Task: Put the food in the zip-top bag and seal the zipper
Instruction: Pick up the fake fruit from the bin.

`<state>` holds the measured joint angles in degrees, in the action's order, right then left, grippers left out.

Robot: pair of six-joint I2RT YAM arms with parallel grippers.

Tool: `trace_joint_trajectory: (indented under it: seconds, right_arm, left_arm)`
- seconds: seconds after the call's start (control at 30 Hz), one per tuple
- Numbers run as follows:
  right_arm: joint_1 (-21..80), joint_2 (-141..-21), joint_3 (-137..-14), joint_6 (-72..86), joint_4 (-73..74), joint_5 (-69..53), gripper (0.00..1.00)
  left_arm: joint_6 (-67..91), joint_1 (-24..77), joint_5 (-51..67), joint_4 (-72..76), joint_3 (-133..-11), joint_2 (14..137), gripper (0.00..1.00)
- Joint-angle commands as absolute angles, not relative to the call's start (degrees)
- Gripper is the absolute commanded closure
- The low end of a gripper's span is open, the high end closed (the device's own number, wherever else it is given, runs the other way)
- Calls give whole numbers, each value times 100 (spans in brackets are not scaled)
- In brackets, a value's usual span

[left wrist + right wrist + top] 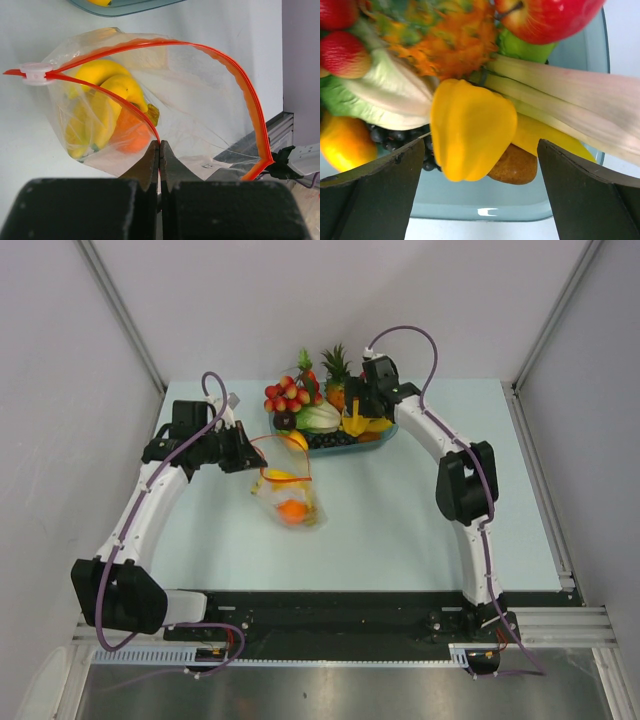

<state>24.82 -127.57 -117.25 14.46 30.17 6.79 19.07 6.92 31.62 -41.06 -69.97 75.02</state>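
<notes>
The left hand (245, 452) was pressed together, pinching the near lip of the zipper (225, 65) between its fingertips. The bag (288, 495) lay on the worktop (400, 520) just ahead of that hand. Its mouth was held up in a wide red-orange loop, and its body slumped toward the near edge. A white slider (36, 74) sat at the far end of the zipper, where the two lips met. Inside the bag, the banana (107, 95) rested against the orange (131, 135). In the left wrist view both lay close beyond the pinched lip.

The right hand (481, 150) was spread wide above the tray (485, 207), well apart from the bag. A yellow pepper (470, 130) lay between its fingers, clear of both. The apple (545, 17) sat in the tray beyond the pepper, at the far side from that hand, next to pale green leaves. From overhead the tray stood at the far side of the worktop, with the bag's raised mouth just in front of its near left corner.
</notes>
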Motion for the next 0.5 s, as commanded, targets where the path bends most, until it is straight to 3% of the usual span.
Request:
trace_joint_trajectory:
  seconds: [0.0, 0.3, 0.4, 0.47]
  right_arm:
    - [2435, -12946, -11936, 1854, 3103, 756, 0]
    - [2250, -13201, -12085, 2100, 2971, -349, 0]
    - [2198, -13184, -12111, 2144, 2918, -597, 10]
    - [2171, -13105, -12111, 2144, 2900, -659, 22]
  left_arm:
    - [1934, 721, 3129, -3894, -7040, 7304, 100]
    - [1925, 721, 3138, -3920, -6961, 7234, 100]
    - [1916, 721, 3120, -3920, -6943, 7207, 100]
    - [1881, 721, 3129, -3946, -6934, 7198, 100]
